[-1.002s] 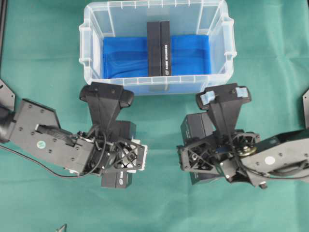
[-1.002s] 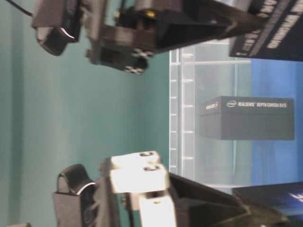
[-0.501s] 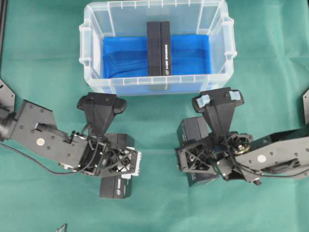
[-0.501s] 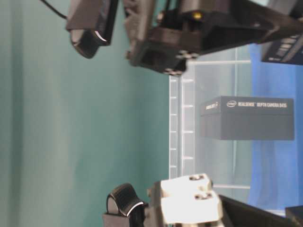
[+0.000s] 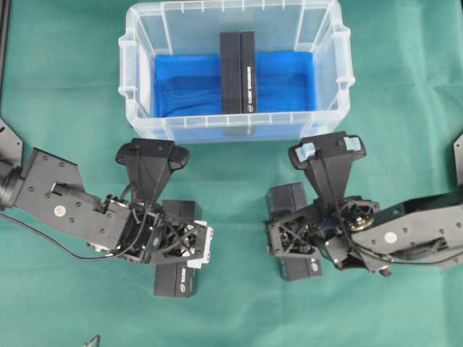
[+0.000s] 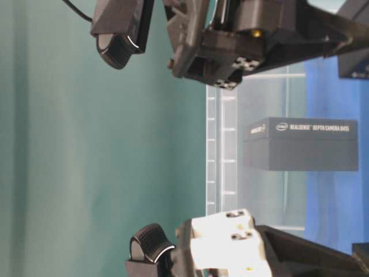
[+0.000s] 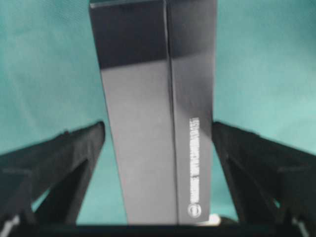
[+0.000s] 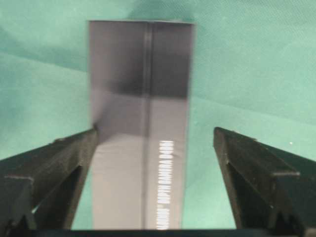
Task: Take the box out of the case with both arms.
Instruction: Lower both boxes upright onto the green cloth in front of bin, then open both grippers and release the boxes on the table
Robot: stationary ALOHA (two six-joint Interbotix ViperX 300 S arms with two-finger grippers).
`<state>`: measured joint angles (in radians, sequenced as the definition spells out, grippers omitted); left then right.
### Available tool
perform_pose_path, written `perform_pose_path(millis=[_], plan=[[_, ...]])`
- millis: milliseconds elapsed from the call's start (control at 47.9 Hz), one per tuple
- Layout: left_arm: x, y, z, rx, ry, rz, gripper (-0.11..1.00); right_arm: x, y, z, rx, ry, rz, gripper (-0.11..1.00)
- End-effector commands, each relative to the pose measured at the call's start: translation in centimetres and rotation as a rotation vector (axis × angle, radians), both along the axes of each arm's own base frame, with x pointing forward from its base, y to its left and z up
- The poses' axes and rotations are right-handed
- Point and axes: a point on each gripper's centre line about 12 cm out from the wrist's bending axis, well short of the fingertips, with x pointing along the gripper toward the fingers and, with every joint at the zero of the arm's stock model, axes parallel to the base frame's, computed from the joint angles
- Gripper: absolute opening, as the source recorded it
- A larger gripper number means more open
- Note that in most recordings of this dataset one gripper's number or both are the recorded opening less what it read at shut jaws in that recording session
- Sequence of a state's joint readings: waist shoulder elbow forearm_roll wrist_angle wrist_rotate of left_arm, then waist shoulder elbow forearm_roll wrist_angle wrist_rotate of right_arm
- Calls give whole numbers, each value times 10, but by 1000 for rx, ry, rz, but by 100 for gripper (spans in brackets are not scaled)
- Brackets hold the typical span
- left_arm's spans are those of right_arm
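the overhead view looks straight down on the green cloth (image 5: 65,79), the clear case (image 5: 235,130) and both arms. the table-level view sits low and close, turned on its side, sharing that case (image 6: 222,144). each wrist camera stares down between its own fingers (image 7: 59,158) (image 8: 54,163) at a dark box (image 7: 158,113) (image 8: 140,123).

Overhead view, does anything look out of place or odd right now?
Nothing damaged or spilled. One black box stands inside the case, while two others lie outside on the green cloth: one under the left gripper, one under the right gripper.
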<state>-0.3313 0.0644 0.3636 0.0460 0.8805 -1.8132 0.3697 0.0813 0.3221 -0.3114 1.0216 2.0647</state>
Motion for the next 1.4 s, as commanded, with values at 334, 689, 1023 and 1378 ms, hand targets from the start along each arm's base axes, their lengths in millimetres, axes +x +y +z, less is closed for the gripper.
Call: perform_pose_path(millis=[334,689,1023,1378], plan=[[6,8,46,-16,-64,24,91,5,1,40,4,-51,0,91],[0,25,124,38,-53,-19,91,7,-10,116,-61,-54,52,91],[-1,34,182,66,-55,-59,91,2,-18,176,-118,-21,80,91],[-3,37,184,87,-37,-60,91,-1,-20,181,-133,0,83,91]])
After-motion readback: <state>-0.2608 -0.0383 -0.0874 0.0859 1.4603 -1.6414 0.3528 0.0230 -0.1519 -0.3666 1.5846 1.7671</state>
